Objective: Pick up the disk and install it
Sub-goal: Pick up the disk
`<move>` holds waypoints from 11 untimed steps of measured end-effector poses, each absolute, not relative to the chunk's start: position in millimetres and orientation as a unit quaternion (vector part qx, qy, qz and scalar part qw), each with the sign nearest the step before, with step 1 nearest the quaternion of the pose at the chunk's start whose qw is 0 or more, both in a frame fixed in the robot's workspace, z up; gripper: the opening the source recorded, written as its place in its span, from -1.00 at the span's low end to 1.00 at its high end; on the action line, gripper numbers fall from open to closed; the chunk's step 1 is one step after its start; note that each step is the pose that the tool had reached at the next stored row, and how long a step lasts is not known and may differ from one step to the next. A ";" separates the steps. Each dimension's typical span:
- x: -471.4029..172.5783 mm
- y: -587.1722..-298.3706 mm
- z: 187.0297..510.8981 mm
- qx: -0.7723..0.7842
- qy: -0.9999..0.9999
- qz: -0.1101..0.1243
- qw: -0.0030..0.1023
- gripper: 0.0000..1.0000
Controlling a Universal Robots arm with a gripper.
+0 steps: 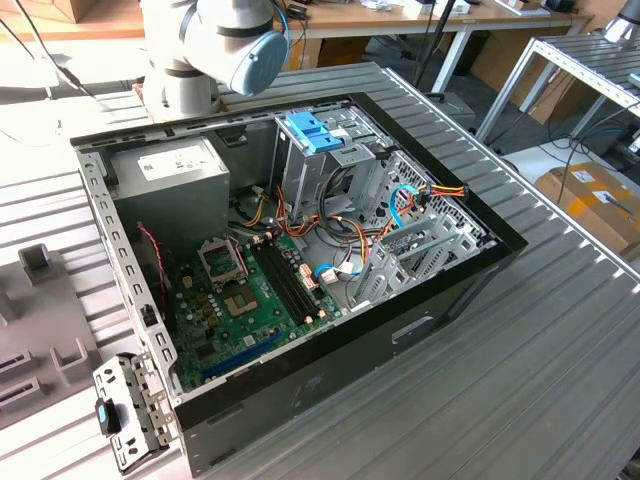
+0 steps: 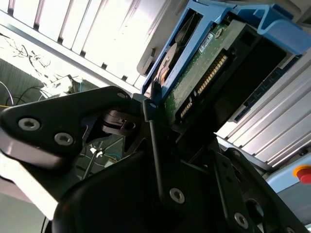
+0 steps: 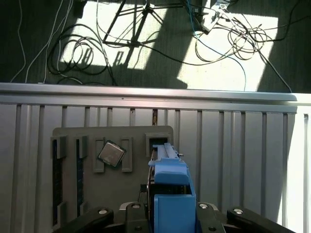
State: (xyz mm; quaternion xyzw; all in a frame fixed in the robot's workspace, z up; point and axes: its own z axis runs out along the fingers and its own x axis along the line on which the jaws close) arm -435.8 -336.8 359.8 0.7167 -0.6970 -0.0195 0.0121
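Note:
In the second wrist view the disk [image 2: 194, 82] shows its green circuit board and gold connector row, seated in a bright blue plastic carrier [image 2: 272, 24]. My gripper [image 2: 158, 114] is shut on the carrier's edges, with a thin black finger [image 2: 151, 131] pressed against the blue frame. In the first wrist view the same blue carrier [image 3: 170, 194] stands upright between the gripper's black arms, over a grey parts tray [image 3: 112, 194]. The open computer case [image 1: 300, 250] lies in the exterior view, and the arm's base [image 1: 215, 45] stands behind it.
The tray holds a processor chip [image 3: 112, 154] and memory sticks [image 3: 57, 179] in its slots. Inside the case sit a grey power supply [image 1: 165, 175], a green motherboard [image 1: 240, 300], loose cables [image 1: 400, 205] and a drive cage with another blue bracket [image 1: 315, 130]. Slatted metal tabletop [image 1: 540, 350] surrounds the case.

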 end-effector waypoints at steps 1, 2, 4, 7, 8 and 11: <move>-435.8 -336.7 360.2 0.717 -0.697 -0.020 0.012 -0.28; -435.8 -336.5 360.7 0.717 -0.697 -0.020 0.012 -0.28; -435.9 -336.3 361.8 0.717 -0.697 -0.020 0.012 -0.28; -435.9 -336.2 364.4 0.717 -0.697 -0.019 0.012 -0.28; -435.8 -336.1 364.9 0.717 -0.697 -0.020 0.012 -0.28; -435.6 -336.2 366.7 0.717 -0.697 -0.019 0.012 -0.28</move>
